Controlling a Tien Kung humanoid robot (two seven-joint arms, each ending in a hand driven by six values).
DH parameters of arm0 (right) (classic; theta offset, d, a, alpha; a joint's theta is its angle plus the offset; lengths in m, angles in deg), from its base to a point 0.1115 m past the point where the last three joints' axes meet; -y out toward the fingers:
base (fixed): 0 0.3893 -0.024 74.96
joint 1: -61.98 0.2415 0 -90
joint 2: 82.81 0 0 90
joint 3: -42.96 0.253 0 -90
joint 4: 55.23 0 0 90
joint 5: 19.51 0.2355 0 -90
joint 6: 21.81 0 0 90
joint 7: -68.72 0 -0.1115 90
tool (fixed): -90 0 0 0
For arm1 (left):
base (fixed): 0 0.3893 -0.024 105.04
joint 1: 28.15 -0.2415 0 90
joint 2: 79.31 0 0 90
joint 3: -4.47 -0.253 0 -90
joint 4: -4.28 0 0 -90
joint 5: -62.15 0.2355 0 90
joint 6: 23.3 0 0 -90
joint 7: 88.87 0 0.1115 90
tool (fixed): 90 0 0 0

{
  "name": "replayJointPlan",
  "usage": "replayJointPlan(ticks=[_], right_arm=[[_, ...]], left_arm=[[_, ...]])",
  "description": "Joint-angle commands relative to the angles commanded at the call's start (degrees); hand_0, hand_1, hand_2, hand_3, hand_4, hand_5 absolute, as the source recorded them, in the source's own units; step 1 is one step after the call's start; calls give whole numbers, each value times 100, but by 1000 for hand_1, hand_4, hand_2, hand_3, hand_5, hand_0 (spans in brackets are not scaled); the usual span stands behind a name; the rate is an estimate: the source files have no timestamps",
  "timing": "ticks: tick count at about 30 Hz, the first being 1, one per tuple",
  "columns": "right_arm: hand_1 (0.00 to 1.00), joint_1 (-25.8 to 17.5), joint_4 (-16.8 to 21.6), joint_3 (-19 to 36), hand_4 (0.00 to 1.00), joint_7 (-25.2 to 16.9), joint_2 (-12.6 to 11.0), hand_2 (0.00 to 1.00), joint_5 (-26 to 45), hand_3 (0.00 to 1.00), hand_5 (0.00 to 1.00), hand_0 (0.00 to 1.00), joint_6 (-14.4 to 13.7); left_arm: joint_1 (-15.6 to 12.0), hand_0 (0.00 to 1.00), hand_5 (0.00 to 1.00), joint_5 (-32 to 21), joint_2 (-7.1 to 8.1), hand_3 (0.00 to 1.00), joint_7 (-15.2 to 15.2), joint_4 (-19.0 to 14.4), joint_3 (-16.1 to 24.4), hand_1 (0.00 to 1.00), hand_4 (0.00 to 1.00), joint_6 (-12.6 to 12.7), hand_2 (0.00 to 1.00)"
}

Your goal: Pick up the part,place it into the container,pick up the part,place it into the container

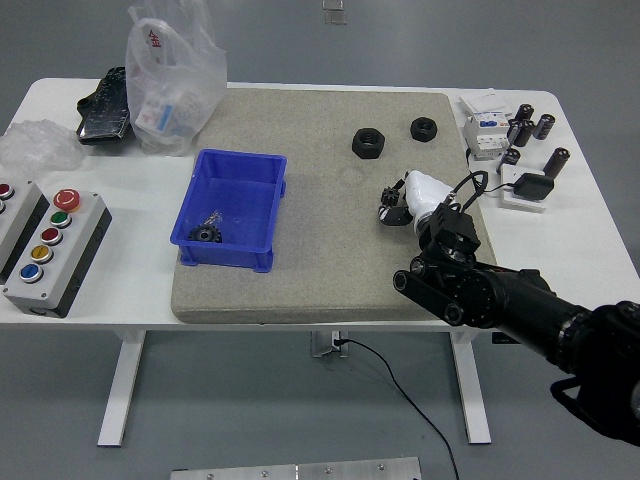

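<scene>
Right hand [408, 200], white-shelled on a black arm, over grey felt mat [320, 270], fingers curled, grip unclear. Blue plastic bin [232, 210] left, small dark gear part [208, 234] inside. Two black hex nuts [368, 143] farther back.

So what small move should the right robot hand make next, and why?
Probably keep closing on the small black gear, before any carry left toward the blue bin. The right robot hand appears to be still closing on it over the mat, and the bin, already holding one gear, lies well to its left.
</scene>
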Motion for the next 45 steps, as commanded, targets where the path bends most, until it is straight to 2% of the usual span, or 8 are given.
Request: replayJointPlan(ticks=[17,28,29,34,35,40,41,45], right_arm=[[619,-62,446,-84,619,-100,0,540,-176,665,65,427,-505],[617,-100,784,-85,604,-25,-30,547,-530,668,75,428,-725],[642,-94,765,-69,535,9,-22,623,-570,688,230,447,-720],[642,-49,547,-9,535,252,0,623,-607,688,230,447,-418],[753,-44,514,-4,816,280,0,785,-598,838,452,522,-372],[753,-31,308,1,816,383,0,785,-478,838,452,522,-123],[810,-31,288,-2,995,390,0,855,-461,914,686,572,-95],[810,-35,281,-14,995,407,0,855,-443,914,686,572,-20]], left_arm=[[8,688,154,-17,-10,621,-18,0,-16,574,563,-5,545],[-4,688,155,-10,-16,621,-17,0,-5,573,562,-8,545],[0,688,158,-17,-17,620,-21,0,-15,573,562,-10,545],[14,688,158,-28,-19,620,-23,0,-28,573,562,-14,545],[14,688,159,-25,-19,618,-21,0,-26,573,561,-14,545],[19,688,159,-2,-20,618,-7,0,-12,573,561,-15,545],[20,688,158,0,-20,616,-7,0,-13,574,561,-16,545],[25,688,158,2,-23,616,-8,0,-22,574,561,-20,545]])
